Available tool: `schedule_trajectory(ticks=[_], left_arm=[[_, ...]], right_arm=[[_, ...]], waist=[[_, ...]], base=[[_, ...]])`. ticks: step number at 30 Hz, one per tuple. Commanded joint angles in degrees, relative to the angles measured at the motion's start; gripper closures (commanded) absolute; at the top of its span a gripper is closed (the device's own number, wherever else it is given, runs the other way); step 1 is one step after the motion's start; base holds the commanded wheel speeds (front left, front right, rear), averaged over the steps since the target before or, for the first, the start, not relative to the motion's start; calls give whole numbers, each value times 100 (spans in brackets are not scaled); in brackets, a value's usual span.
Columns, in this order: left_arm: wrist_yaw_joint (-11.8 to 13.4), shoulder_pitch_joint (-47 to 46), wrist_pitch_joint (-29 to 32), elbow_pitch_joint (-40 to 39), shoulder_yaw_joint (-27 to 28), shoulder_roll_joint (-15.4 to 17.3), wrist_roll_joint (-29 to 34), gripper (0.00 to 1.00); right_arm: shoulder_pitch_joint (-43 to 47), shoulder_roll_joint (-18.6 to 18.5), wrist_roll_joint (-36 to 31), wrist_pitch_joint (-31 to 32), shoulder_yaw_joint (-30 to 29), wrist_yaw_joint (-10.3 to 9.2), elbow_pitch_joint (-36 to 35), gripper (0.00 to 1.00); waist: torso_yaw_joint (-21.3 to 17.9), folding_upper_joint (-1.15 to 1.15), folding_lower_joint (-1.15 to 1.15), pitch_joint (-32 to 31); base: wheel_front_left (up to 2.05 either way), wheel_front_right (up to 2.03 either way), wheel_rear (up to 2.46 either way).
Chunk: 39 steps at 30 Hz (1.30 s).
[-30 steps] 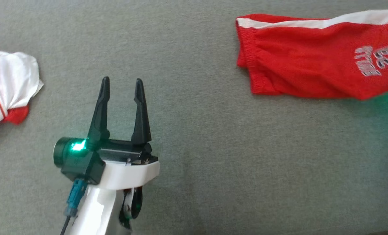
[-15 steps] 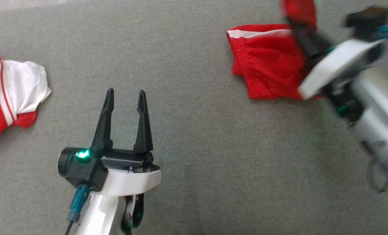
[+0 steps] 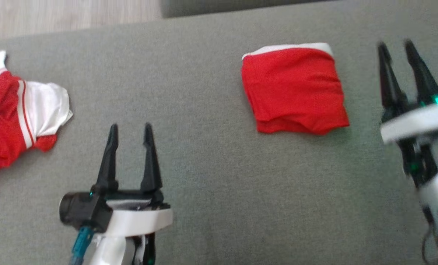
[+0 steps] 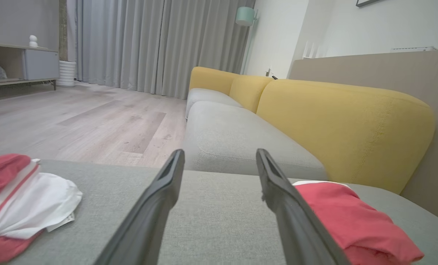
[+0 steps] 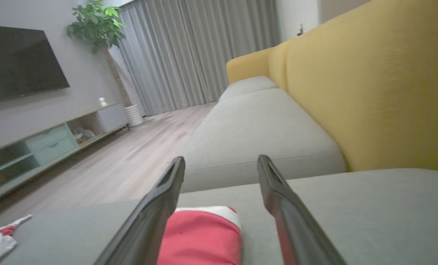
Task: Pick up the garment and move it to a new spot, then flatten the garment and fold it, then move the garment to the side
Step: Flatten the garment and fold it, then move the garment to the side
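Observation:
The garment [image 3: 294, 90] is red with a white band along its far edge, folded into a compact square on the grey cushion [image 3: 211, 154]. It also lies at the lower right of the left wrist view as a red fold [image 4: 355, 217], and low in the right wrist view [image 5: 200, 235]. My right gripper [image 3: 397, 49] stands open to the right of the garment, apart from it, nothing between its fingers. My left gripper [image 3: 129, 129] is open and empty at the lower left, well clear of the garment.
A second red and white garment [image 3: 16, 114] lies crumpled at the cushion's left end. Beyond the cushion's far edge is wooden floor [image 3: 67, 14]. Yellow sofa backrests [image 4: 344, 125] rise behind the seat cushions.
The right gripper has let go of the garment and drawn back to its right, jaws now open. The garment went from spread out to folded over. The head camera has tilted.

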Motion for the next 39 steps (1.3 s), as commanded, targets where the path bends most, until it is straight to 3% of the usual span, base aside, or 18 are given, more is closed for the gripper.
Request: schedule_trajectory(ticks=[1, 6, 11, 39], left_arm=[[40, 3, -28, -197, 263, 14, 7, 0], [12, 349, -28, -85, 491, 14, 74, 0], [-45, 748, -28, 184, 628, 14, 166, 0], [-132, 1193, -28, 446, 582, 14, 371, 0]], right_arm=[[430, 70, -365, -59, -166, 39, -349, 0], [1700, 581, -1403, -60, -900, 39, -1172, 0], [2588, 848, -2015, -60, -864, 39, -1524, 0], [2972, 1066, -2360, -61, -805, 39, -1357, 0]], waist=[[-77, 0, 1, -242], [-119, 0, 1, -648], [-116, 0, 1, -1105], [-73, 0, 1, -1344]], base=[[0, 0, 0], [0, 0, 0], [0, 0, 0], [0, 0, 0]])
